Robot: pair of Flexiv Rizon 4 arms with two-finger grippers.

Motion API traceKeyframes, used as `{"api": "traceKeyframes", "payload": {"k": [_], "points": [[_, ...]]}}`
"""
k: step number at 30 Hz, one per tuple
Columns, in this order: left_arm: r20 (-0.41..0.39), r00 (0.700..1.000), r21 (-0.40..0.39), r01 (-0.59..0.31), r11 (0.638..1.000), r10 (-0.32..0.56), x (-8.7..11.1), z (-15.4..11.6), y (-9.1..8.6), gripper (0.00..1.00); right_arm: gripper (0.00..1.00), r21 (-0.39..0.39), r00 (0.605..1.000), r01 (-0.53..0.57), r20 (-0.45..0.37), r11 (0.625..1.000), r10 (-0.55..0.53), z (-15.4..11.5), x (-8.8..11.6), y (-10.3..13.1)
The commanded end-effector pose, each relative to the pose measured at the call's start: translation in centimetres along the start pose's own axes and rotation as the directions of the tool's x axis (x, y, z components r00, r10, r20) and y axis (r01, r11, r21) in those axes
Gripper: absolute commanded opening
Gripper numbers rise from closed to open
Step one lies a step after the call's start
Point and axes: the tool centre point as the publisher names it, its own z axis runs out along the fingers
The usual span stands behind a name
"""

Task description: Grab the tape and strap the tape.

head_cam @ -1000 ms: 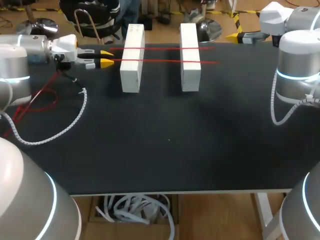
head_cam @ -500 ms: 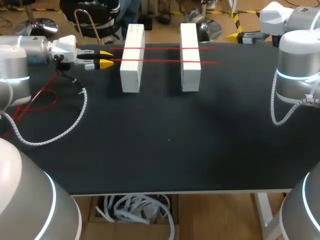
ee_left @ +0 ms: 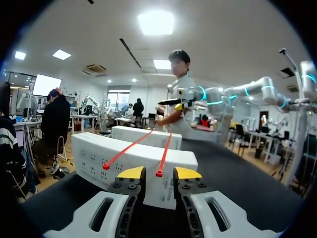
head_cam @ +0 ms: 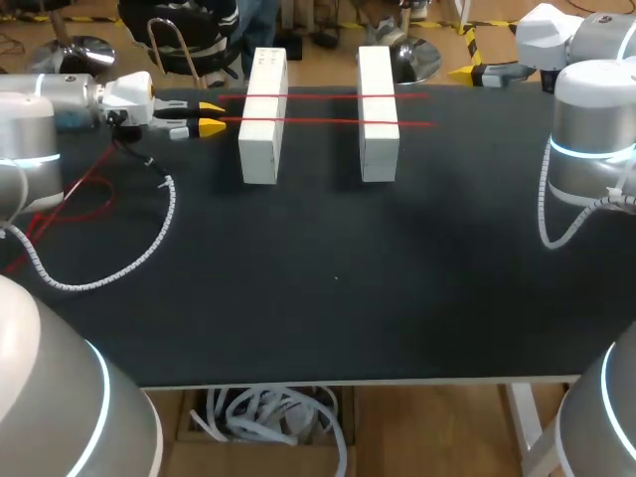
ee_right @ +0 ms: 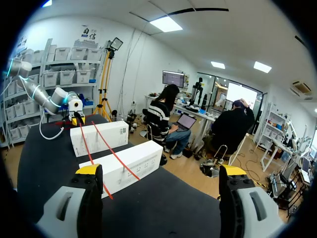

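Ahead of the left gripper (head_cam: pixel 212 115), slightly parted, red tape (head_cam: pixel 328 122) spans white blocks (head_cam: pixel 260 149); right gripper (ee_right: pixel 161 171) spread wide.

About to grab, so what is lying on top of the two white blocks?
Two red tapes lie side by side across both white blocks, bridging the gap. Their ends stick out toward the open fingers of the left gripper. Whether they are fastened to the blocks cannot be seen.
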Motion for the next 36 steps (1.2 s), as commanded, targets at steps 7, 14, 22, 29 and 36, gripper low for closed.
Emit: {"api": "traceKeyframes", "payload": {"k": [7, 14, 22, 29, 36], "points": [[-0.009, 1.000, 0.005, 0.000, 1.000, 0.000, -0.2, 0.2, 0.2, 0.19, 1.00, 0.000, 1.000, 0.000, 0.000, 1.000, 0.000, 0.0, 0.0, 0.0], [-0.021, 1.000, 0.013, -0.001, 1.000, 0.001, 0.0, 0.5, 0.2, 0.12, 1.00, 0.000, 1.000, 0.000, 0.000, 1.000, 0.000, 0.0, 0.0, 0.0], [-0.028, 1.000, 0.017, -0.002, 1.000, 0.002, 0.1, 0.5, 0.1, 0.00, 1.00, 0.000, 1.000, 0.000, 0.000, 1.000, 0.000, 0.0, 0.0, 0.0], [-0.024, 1.000, 0.032, -0.006, 0.999, 0.007, -0.1, 0.3, -1.1, 0.00, 1.00, 0.000, 1.000, 0.000, 0.000, 1.000, 0.000, 0.0, 0.0, 0.0], [0.006, 1.000, 0.126, -0.014, 0.992, 0.013, 0.3, 0.2, -4.9, 0.00, 1.00, 0.000, 1.000, 0.000, 0.000, 1.000, 0.000, 0.0, 0.0, 0.0]]}}
